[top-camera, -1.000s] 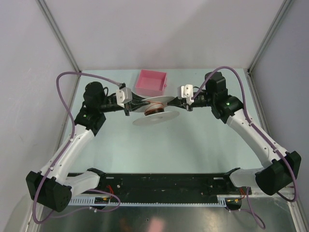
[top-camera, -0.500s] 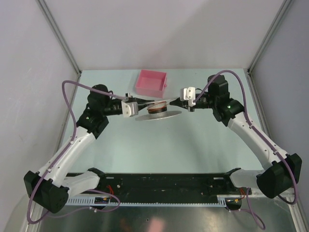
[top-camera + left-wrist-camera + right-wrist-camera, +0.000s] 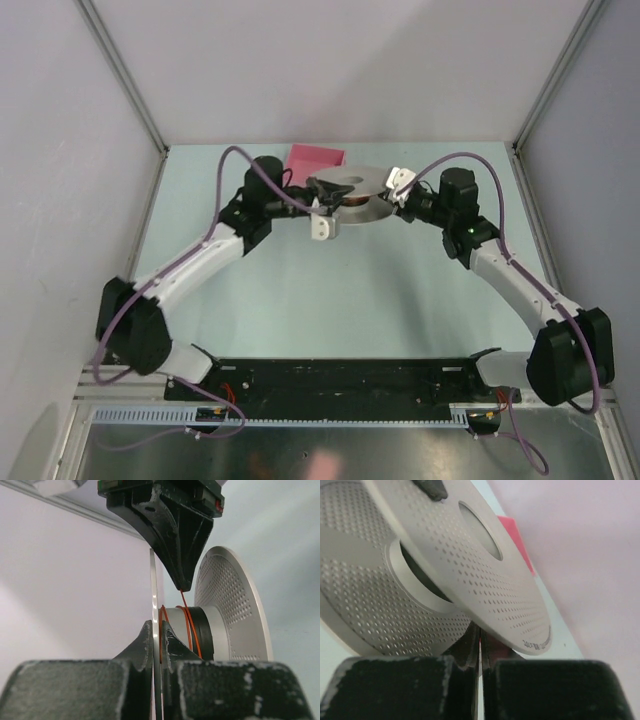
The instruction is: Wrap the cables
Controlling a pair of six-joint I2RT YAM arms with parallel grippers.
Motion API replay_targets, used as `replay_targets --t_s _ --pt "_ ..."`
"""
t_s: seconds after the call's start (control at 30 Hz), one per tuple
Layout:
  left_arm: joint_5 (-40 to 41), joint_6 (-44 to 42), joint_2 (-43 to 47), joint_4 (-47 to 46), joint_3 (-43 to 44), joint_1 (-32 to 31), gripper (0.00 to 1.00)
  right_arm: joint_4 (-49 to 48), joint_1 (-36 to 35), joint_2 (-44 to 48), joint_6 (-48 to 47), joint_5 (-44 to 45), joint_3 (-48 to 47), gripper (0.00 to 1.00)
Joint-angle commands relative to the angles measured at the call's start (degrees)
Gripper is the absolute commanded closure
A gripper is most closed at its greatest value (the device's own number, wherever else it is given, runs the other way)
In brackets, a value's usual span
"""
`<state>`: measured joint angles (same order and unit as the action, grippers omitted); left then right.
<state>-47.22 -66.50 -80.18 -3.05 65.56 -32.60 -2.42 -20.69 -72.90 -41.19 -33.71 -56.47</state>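
A silver perforated spool (image 3: 352,190) is held up off the table at the back centre, tilted. My left gripper (image 3: 156,626) is shut on the thin edge of one spool flange (image 3: 152,585); in the top view it (image 3: 320,203) sits at the spool's left. The thin orange cable (image 3: 188,625) makes a few turns round the hub and runs up to my right gripper (image 3: 184,586), which is shut on it. In the right wrist view my right gripper (image 3: 480,630) is pinched shut just under the spool (image 3: 470,565), a sliver of red between the fingers.
A pink box (image 3: 316,157) stands at the back, just behind the left gripper and spool; it shows in the right wrist view (image 3: 517,542). The back wall is close behind. A black rail (image 3: 330,380) runs along the near edge.
Both grippers have moved toward the back wall with the spool. The spool has turned from steeply tilted to lying flatter. The left arm has swung right and back.
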Motion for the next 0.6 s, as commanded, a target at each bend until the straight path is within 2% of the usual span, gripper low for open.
replay_targets --t_s 0.0,0.27,0.47,0.57 --pt "-3.5 -8.9 -6.5 -6.4 7.9 -2.9 1.0 -13.3 5.2 -3.1 6.5 15.8 0.8 1.0" --pt "-2.0 -16.1 -25.0 -14.4 20.2 -5.1 1.0 -25.7 10.3 -12.1 15.5 21.1 1.9 1.0" --pt "-0.8 -18.5 -40.2 -24.2 30.1 -5.0 1.0 -40.0 13.3 -23.8 20.9 25.4 0.8 1.0" --pt "-0.3 -18.4 -47.8 -26.3 37.0 -5.0 1.0 -45.4 14.4 -30.0 25.7 27.4 -1.1 1.0"
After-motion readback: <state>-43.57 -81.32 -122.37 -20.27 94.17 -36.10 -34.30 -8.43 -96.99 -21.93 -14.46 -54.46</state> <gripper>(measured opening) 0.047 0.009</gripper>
